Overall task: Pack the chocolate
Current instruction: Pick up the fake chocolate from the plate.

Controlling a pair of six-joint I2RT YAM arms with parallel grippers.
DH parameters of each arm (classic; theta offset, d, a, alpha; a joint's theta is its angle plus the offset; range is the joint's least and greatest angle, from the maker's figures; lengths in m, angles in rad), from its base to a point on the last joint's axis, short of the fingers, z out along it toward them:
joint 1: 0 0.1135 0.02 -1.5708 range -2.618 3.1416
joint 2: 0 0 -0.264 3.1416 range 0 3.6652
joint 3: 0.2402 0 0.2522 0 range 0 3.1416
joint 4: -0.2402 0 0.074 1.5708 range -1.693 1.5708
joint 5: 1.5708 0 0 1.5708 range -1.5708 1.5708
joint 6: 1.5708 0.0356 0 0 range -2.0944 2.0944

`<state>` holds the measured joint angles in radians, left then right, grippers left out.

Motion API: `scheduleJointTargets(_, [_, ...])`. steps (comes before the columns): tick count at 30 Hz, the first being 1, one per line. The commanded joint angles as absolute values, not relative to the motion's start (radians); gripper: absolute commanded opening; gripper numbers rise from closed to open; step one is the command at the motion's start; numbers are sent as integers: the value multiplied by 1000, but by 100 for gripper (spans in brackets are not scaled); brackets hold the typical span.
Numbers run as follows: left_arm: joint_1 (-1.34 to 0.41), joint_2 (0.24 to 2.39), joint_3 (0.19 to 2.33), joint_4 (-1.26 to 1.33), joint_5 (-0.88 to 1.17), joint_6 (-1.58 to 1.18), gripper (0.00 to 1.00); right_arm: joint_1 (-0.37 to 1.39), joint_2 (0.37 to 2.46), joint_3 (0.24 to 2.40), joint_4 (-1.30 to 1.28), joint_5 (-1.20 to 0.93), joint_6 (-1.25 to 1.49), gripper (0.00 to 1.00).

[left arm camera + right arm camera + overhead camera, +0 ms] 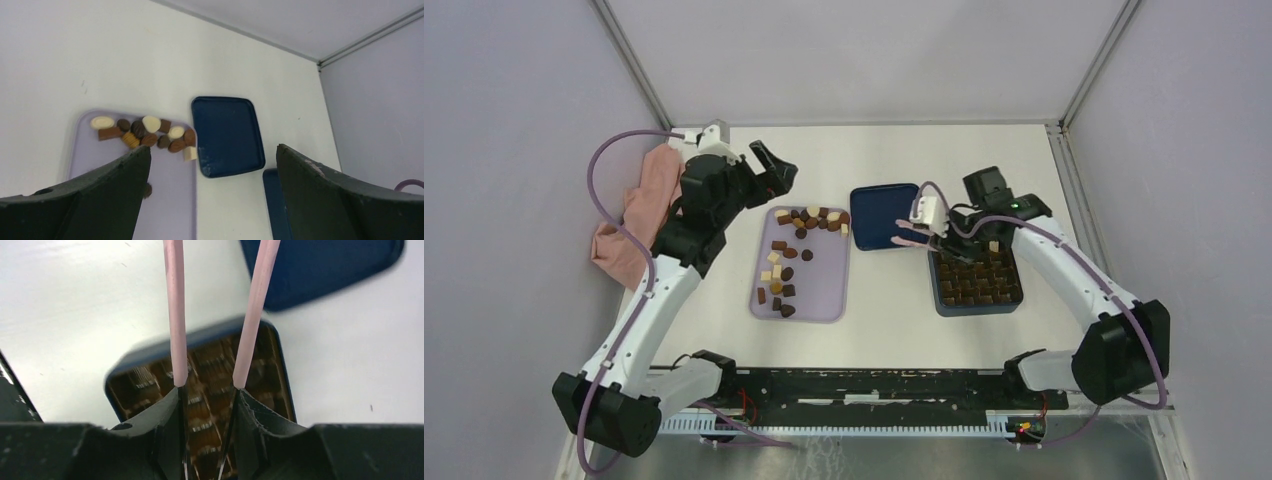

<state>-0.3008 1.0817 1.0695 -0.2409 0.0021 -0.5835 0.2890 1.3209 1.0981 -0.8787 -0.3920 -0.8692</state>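
Note:
The chocolate (796, 246) lies loose on a lilac tray (819, 300): dark, mid-brown and cream pieces, clustered at its far end (145, 132) and spread down its left side. My left gripper (772, 166) hangs open above the table by the tray's far left corner, with nothing between its fingers (212, 150). My right gripper (946, 246) is over the left edge of the dark blue box (979, 308) with brown compartments (150, 347). It is part open, holding pink tongs (175, 315) whose two arms stand apart; their tips are out of the wrist view. One cream piece (994, 246) sits in the box.
The box's dark blue lid (884, 215) lies flat between tray and box. A pink cloth (639, 215) is bunched at the table's left edge under the left arm. Grey walls enclose the table on three sides.

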Motion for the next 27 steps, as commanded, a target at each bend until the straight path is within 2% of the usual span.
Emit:
scheduleJointTargets(1, [-301,1043,1119,-488,-68,-594,100,479,1392,1148,-785,-437,-829,41])
scheduleJointTargets(7, [-300,1022,1065,-677,-129,-644,99,760,1569,1223,-712,-317,-813,41])
scheduleJointTargets(11, [-301,997,1041,-729,-184,-658,99,871,1695,1315,-700,-246,-789,41])
scheduleJointTargets(18, [-300,1011,1035,-730,-297,-610,100,963,1895,1492,-725,-140,-750,41])
scheduleJointTargets(27, [-301,1126,1132,-695,-301,-517,100,1015,2061,1659,-788,-64,-732,41])
